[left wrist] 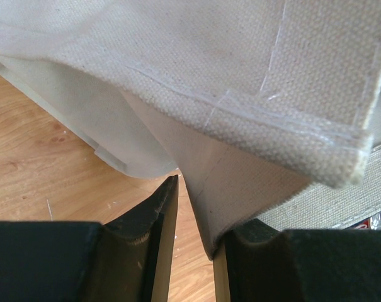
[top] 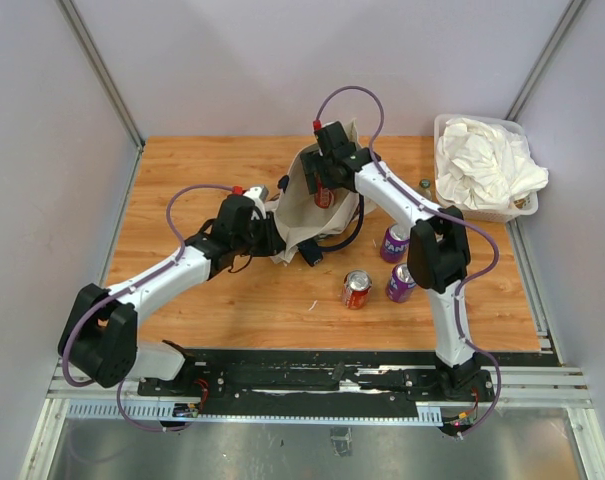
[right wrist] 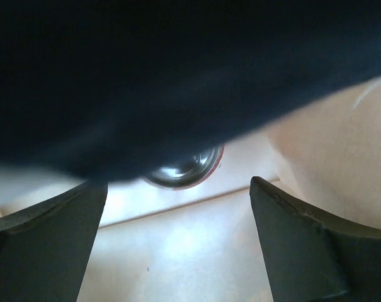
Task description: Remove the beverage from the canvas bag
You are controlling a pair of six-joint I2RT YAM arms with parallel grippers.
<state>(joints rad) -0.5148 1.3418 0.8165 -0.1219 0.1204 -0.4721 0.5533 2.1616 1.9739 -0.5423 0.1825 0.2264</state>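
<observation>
The cream canvas bag (top: 300,215) stands open at the table's middle, its navy strap handles (top: 348,234) hanging on its right. A red beverage can (top: 325,197) lies inside it. My right gripper (top: 327,183) is open inside the bag's mouth. In the right wrist view the can's silver end (right wrist: 191,171) lies just ahead between the open fingers of this gripper (right wrist: 179,182), under a blurred dark strap. My left gripper (top: 273,236) is at the bag's left rim. In the left wrist view it (left wrist: 199,207) is nearly closed, with a fold of canvas (left wrist: 240,170) between its fingers.
A red can (top: 356,289) and two purple cans (top: 395,242) (top: 401,283) lie on the wood to the right of the bag. A clear tub of white cloths (top: 487,165) stands at the back right. Grey walls enclose the table.
</observation>
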